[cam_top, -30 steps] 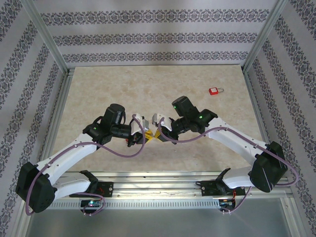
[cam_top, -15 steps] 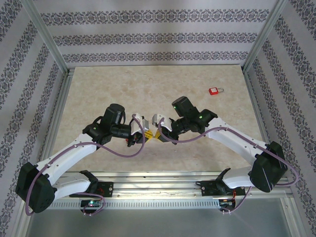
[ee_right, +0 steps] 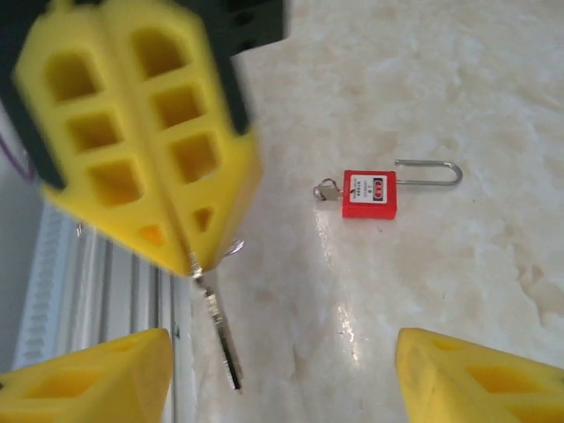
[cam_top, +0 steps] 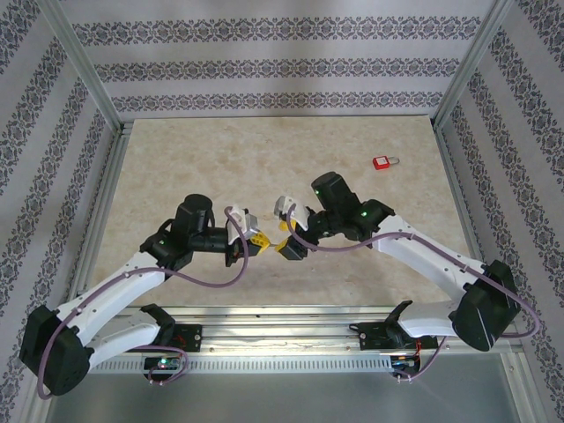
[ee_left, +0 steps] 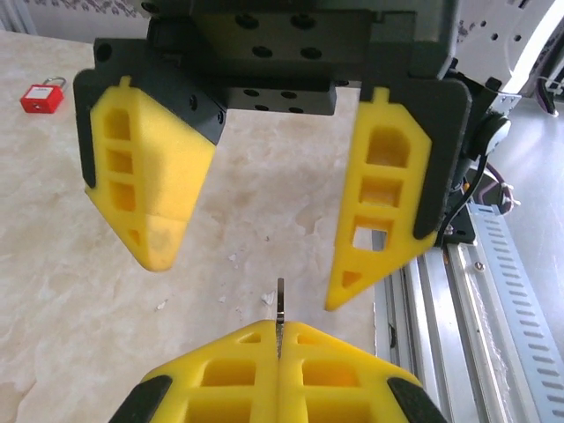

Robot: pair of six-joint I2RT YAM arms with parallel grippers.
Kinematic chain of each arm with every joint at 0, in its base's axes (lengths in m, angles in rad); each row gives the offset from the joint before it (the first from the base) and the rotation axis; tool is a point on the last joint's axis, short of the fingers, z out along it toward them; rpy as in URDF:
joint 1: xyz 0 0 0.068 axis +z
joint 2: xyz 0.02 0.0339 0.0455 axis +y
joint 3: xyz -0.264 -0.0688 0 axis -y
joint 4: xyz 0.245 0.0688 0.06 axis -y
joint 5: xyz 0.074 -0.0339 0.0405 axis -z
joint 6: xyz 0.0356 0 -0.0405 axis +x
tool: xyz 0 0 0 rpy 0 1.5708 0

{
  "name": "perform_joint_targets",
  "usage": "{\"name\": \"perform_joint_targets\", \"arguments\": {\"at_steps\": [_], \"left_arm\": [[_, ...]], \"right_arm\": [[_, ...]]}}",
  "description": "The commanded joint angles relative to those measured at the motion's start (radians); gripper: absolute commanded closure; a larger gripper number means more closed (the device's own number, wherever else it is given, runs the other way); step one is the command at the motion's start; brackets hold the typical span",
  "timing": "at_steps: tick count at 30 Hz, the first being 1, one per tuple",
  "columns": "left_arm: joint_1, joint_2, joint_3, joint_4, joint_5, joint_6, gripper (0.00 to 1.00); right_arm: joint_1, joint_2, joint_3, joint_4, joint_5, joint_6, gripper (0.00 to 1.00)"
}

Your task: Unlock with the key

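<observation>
Since the key (ee_left: 280,304) is clamped in the left end effector (ee_left: 280,333) and the right end effector (ee_left: 247,280) is spread wide, the right one must next go and take the padlock (cam_top: 382,162), upper right in the top view.

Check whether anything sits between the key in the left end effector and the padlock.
Yes: the right end effector, jaws open, sits directly in front of the key pinched in the left end effector, and its arm crosses the straight line to the padlock.

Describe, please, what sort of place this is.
Most likely a robot test cell in a lab: a marbled tabletop, fenced by aluminium posts, with patterned backdrop panels for walls rather than a real room.
</observation>
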Motion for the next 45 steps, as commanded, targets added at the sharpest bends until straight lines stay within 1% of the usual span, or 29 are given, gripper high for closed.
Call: {"name": "perform_joint_targets", "arguments": {"at_steps": [1, 4, 7, 9, 13, 18, 22, 25, 28, 30, 32, 35, 40, 45], "left_arm": [[0.003, -0.062, -0.03, 0.147, -0.069, -0.135, 1.0], [0.0, -0.125, -0.065, 0.206, -0.156, -0.201, 1.0], [-0.017, -0.166, -0.088, 0.205, -0.242, -0.239, 1.0], [-0.032, -0.176, -0.092, 0.176, -0.28, -0.243, 1.0], [-0.066, -0.178, -0.087, 0.157, -0.363, -0.258, 1.0], [-0.111, -0.193, -0.12, 0.229, -0.422, -0.281, 1.0], [-0.151, -0.191, -0.139, 0.252, -0.48, -0.266, 1.0], [-0.18, -0.191, -0.148, 0.275, -0.514, -0.249, 1.0], [-0.199, -0.191, -0.161, 0.327, -0.545, -0.237, 1.0], [-0.204, -0.184, -0.162, 0.363, -0.551, -0.245, 1.0], [-0.21, -0.173, -0.156, 0.377, -0.552, -0.238, 1.0], [-0.221, -0.165, -0.152, 0.401, -0.567, -0.213, 1.0], [-0.229, -0.168, -0.155, 0.444, -0.586, -0.186, 1.0], [-0.232, -0.189, -0.147, 0.44, -0.555, -0.186, 1.0]], "right_arm": [[-0.062, -0.012, 0.06, 0.027, 0.101, 0.244, 0.26], [-0.147, -0.005, 0.114, -0.018, 0.18, 0.426, 0.22], [-0.233, -0.019, 0.119, -0.037, 0.225, 0.585, 0.17], [-0.27, -0.035, 0.101, -0.037, 0.271, 0.661, 0.14], [-0.334, -0.044, 0.083, -0.061, 0.369, 0.742, 0.11], [-0.466, -0.03, 0.054, -0.053, 0.429, 0.841, 0.11], [-0.548, 0.021, 0.074, -0.068, 0.482, 0.848, 0.11], [-0.61, 0.101, 0.114, -0.084, 0.509, 0.855, 0.11], [-0.663, 0.213, 0.183, -0.092, 0.531, 0.869, 0.1], [-0.692, 0.302, 0.245, -0.097, 0.53, 0.882, 0.1], [-0.71, 0.387, 0.319, -0.112, 0.562, 0.887, 0.1], [-0.75, 0.519, 0.422, -0.131, 0.557, 0.933, 0.1], [-0.771, 0.708, 0.585, -0.166, 0.591, 0.985, 0.11], [-0.778, 0.864, 0.735, -0.199, 0.603, 1.039, 0.1]]}}
